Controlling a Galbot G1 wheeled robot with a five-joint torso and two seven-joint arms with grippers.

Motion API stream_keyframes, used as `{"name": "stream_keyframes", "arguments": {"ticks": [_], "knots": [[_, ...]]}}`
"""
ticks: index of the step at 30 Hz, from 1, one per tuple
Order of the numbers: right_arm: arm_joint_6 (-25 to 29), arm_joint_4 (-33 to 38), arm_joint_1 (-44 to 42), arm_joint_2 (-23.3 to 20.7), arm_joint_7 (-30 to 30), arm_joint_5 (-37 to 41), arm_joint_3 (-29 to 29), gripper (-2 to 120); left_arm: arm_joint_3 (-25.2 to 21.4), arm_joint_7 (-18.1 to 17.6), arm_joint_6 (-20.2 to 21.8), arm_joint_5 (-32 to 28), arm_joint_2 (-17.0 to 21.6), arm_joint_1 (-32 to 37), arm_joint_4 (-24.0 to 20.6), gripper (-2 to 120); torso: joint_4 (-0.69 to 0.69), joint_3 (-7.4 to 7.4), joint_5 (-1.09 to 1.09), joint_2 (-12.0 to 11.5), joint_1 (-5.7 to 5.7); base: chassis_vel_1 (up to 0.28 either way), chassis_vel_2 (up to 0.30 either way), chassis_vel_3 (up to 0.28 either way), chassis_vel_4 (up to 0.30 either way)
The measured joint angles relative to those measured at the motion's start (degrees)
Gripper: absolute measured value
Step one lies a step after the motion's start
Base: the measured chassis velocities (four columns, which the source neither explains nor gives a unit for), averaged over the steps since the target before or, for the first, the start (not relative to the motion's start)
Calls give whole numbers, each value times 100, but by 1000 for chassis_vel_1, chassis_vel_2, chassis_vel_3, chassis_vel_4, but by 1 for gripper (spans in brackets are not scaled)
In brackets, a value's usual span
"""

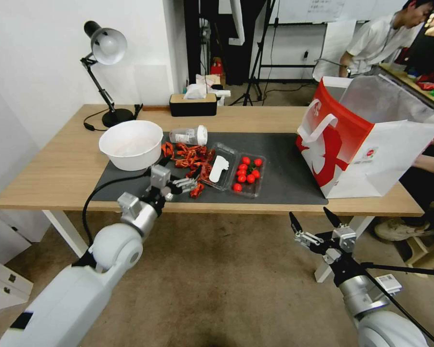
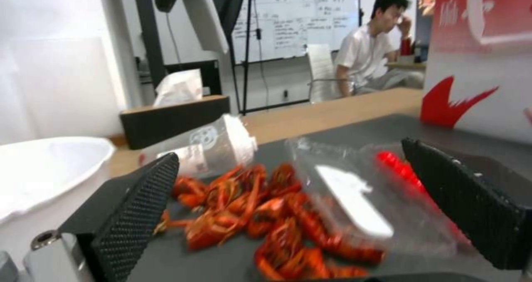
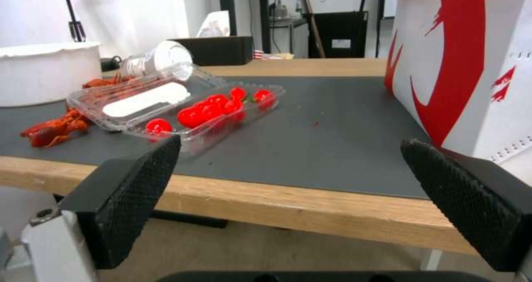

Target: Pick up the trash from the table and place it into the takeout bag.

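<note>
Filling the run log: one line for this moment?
left gripper: open over red crayfish shells | right gripper: open, in front of light-wood table edge | white-red takeout bag: upright

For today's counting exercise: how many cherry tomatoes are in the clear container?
At least 8 cherry tomatoes lie in the open clear container on the mat; some could be hidden.

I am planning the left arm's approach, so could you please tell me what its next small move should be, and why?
Probably ease the left gripper forward and down onto the heap of red crayfish shells. Its fingers are open, low over the dark grey mat, with the shells between them but not yet touched. The right gripper waits open in front of the table edge.
</note>
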Motion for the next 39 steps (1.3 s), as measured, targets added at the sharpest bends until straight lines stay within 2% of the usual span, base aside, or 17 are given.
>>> {"name": "stream_keyframes", "arguments": {"ticks": [12, 24, 39], "knots": [[-117, 26, 23, -195, -97, 130, 28, 100, -754, -193, -432, 777, -415, 1079, 45, 100, 1, 0, 0, -1, 0, 0, 0, 0, 0], [-134, -30, 62, -186, -75, 132, -40, 100, -1258, -506, -619, 955, -749, 1989, -76, 100, 1, 0, 0, -1, 1, 0, 0, 0, 0], [-119, -83, 172, -161, -69, 117, -181, 100, -1416, -539, -753, 981, -958, 2435, -151, 100, 1, 0, 0, -1, 1, 0, 0, 0, 0]]}}
